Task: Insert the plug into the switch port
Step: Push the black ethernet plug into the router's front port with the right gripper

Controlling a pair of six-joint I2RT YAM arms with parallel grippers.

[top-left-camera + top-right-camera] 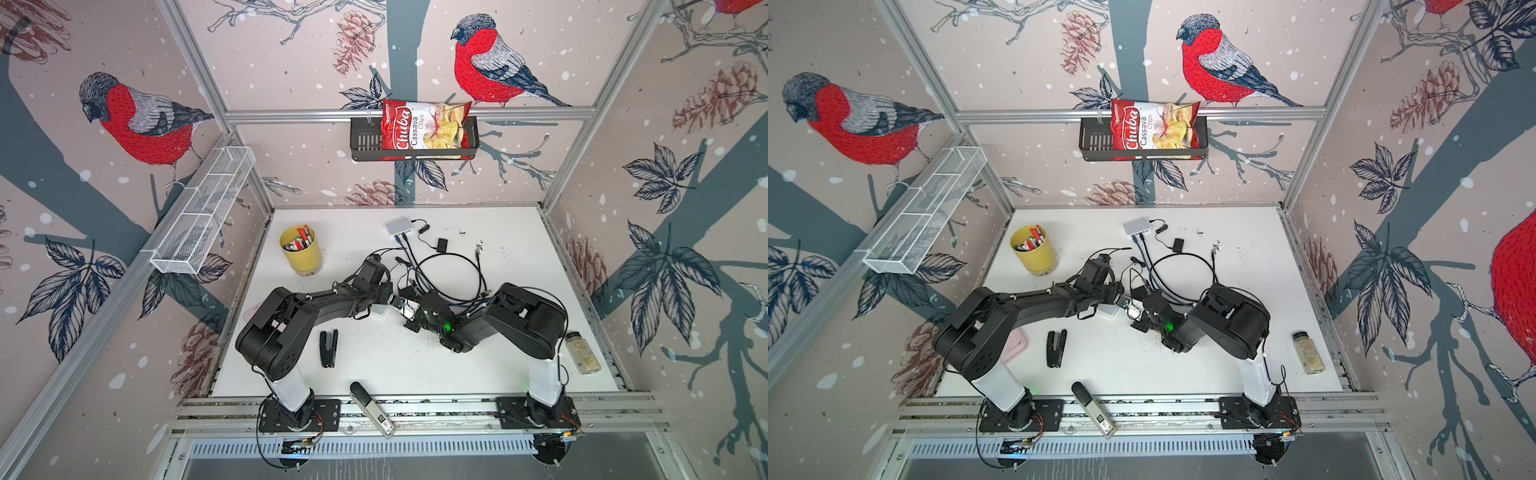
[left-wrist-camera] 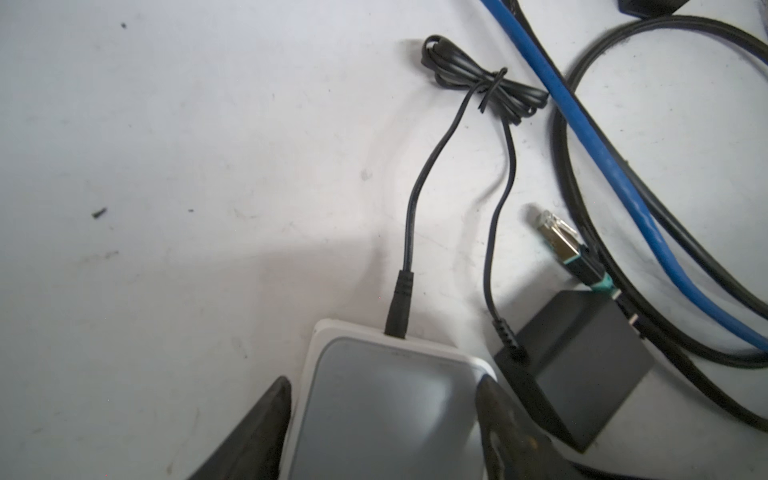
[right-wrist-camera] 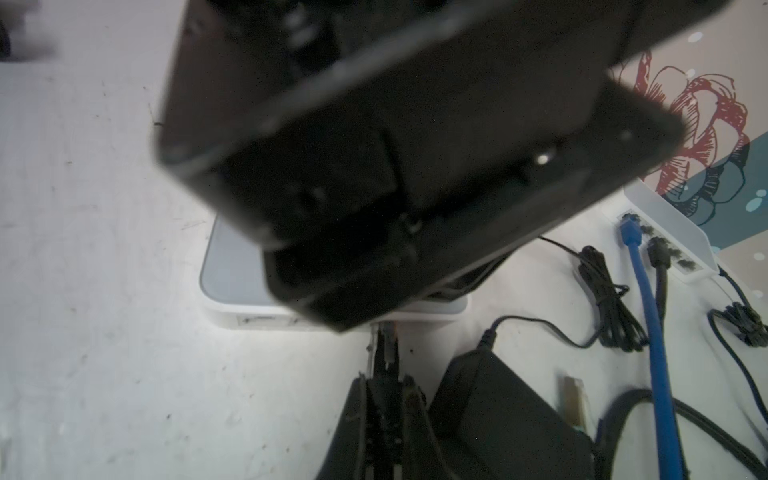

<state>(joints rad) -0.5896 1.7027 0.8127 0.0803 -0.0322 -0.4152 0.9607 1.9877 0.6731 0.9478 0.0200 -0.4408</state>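
A white switch [image 2: 386, 407] with a grey top lies on the table, and my left gripper [image 2: 384, 419] is shut on it, one finger against each side. In both top views it shows as a white box [image 1: 379, 310] [image 1: 1109, 309] under that gripper. My right gripper [image 3: 386, 386] is shut on a black plug [image 3: 386, 345]. The plug's tip reaches the switch's [image 3: 232, 286] side wall; how deep it sits is hidden. The left gripper's black body [image 3: 374, 145] covers most of the switch there. In a top view the right gripper [image 1: 415, 309] faces the left gripper [image 1: 388, 300].
A second white switch [image 1: 398, 226] stands at the back with blue and black cables plugged in. A black power adapter [image 2: 582, 365], a loose metal-shelled plug [image 2: 559, 241] and cable loops [image 1: 449, 276] lie close by. Yellow pen cup [image 1: 300, 249], stapler [image 1: 328, 348], spice jar [image 1: 583, 353].
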